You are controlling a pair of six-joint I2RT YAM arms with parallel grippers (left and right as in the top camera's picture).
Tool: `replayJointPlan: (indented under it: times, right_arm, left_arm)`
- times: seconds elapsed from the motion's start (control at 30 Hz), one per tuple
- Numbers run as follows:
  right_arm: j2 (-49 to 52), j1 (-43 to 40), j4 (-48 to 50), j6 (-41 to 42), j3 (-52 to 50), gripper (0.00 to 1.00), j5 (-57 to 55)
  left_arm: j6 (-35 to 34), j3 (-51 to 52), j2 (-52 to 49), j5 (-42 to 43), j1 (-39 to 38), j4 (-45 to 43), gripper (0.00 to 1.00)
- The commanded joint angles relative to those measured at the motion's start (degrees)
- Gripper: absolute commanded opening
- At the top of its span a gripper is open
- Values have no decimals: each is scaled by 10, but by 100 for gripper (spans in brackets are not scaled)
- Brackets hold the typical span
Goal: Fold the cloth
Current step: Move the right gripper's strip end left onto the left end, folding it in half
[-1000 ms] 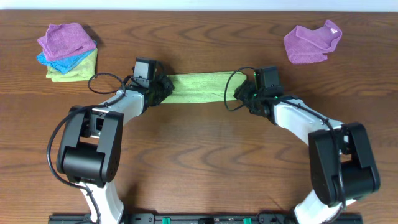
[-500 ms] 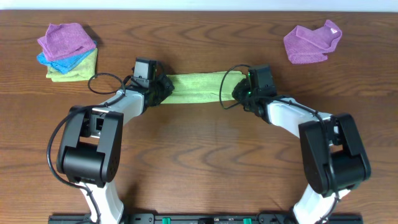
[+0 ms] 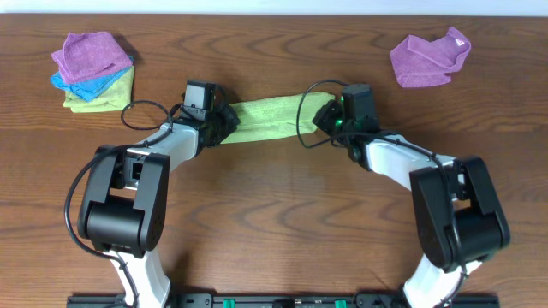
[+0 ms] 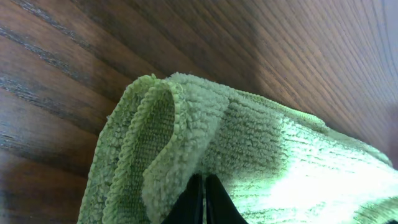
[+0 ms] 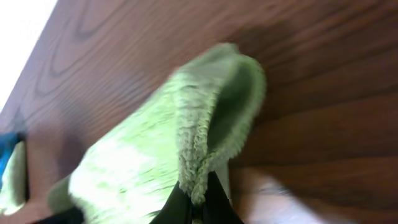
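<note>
Overhead: green cloth (image 3: 270, 120) drawn into a narrow band across the upper middle of the desk (image 3: 274, 231), clamped at its 9 o'clock end by the left fingers (image 3: 224, 124) and at its 3 o'clock end by the right fingers (image 3: 324, 115). Shows the right end carried toward 11 o'clock since a second ago, now riding higher than the left, while the left end stays put. Reads as the start of bringing one end over to the other. Stack of folded cloths (image 3: 92, 70) at 10 o'clock and a crumpled purple cloth (image 3: 430, 56) at 2 o'clock, both well apart from the work.

Left wrist: fingers together at 6 o'clock, pinching a doubled hem, the cloth's rolled edge curling toward 9 o'clock over bare wood.

Right wrist: fingers closed on a looped green edge at 6 o'clock, apparently raised off the wood and slightly blurred. Fold itself not yet made.
</note>
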State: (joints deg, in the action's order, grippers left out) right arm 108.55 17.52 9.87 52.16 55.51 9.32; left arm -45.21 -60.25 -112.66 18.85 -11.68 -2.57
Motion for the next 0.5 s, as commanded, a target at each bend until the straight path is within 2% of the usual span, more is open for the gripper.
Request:
replayJointPlan:
  times: [0.0, 0.47]
  right_arm:
    - [-44, 28, 2, -31, -1, 1, 12]
    - [-66, 127, 45, -36, 0, 1, -2]
  left_arm:
    - [0, -4, -5, -11, 1, 8, 6]
    - [0, -4, -5, -10, 1, 8, 6]
